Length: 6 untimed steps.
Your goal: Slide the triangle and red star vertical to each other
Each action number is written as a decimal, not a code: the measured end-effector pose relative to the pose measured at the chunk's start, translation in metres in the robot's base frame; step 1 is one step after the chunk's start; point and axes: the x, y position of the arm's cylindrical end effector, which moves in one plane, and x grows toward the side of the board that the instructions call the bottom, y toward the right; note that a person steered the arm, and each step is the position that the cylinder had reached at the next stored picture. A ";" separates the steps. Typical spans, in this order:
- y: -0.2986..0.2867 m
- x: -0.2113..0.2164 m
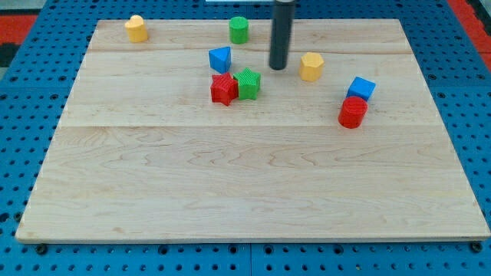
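1. Wooden board (253, 184) lying on a blue pegboard table (23, 123), filling most of the view.
2. My tip (277, 67) at the lower end of the dark rod, down on the board near the view's top, a little right of centre. No pincer on this arm – just the plain rod, so nothing to open, close or grip.
3. Tip placed between the blue triangle (220, 59) on the view's left and the yellow hexagon block (311, 67) on the view's right – touching neither, nearer the hexagon.
4. Blue triangle just above the red star (223, 89), close to it but seemingly not touching, roughly in line up and down the view.
5. Red star pressed against the green star (248, 83) on its right, the two side by side, both below and to the left of the tip.
6. Green cylinder (238, 30) near the board's top edge, above the triangle and slightly to its right, left of the rod.
7. Yellow block (136, 28) with a rounded top, near the top left corner, well apart from the rest.
8. Blue cube (360, 88) on the view's right, with a red cylinder (353, 112) touching it just below.
9. Lower half of the board showing only bare wood grain.
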 end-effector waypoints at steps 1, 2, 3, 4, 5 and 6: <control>-0.054 -0.012; -0.086 0.024; -0.046 0.079; -0.044 0.095; -0.058 0.080; -0.035 0.081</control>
